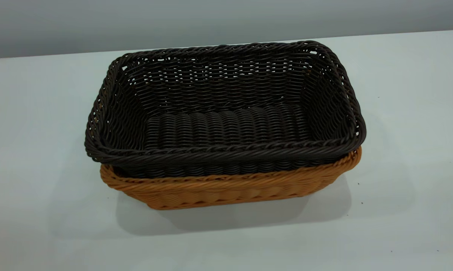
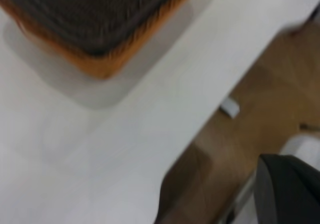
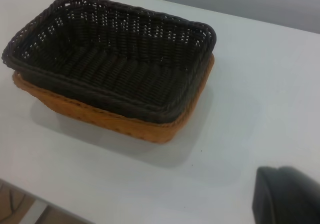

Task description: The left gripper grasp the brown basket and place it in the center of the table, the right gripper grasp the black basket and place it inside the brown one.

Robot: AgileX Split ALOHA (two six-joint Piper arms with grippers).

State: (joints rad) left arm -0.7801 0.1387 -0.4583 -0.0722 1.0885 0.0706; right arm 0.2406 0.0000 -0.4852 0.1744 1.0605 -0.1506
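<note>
White table (image 1: pixel 407 113) under it all, and the black basket (image 1: pixel 226 109) sits nested inside the brown basket (image 1: pixel 226 190) mid-table, neither gripper's fingers visible enough to tell, so I'd say the job now is simply backing away without nudging the stack.

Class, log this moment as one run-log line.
black basket: nested in brown basket | table: under both | grippers: out of view

black basket (image 1: pixel 226 109) nested in brown basket (image 1: pixel 226 188), bare table (image 1: pixel 411 150) all around
</note>
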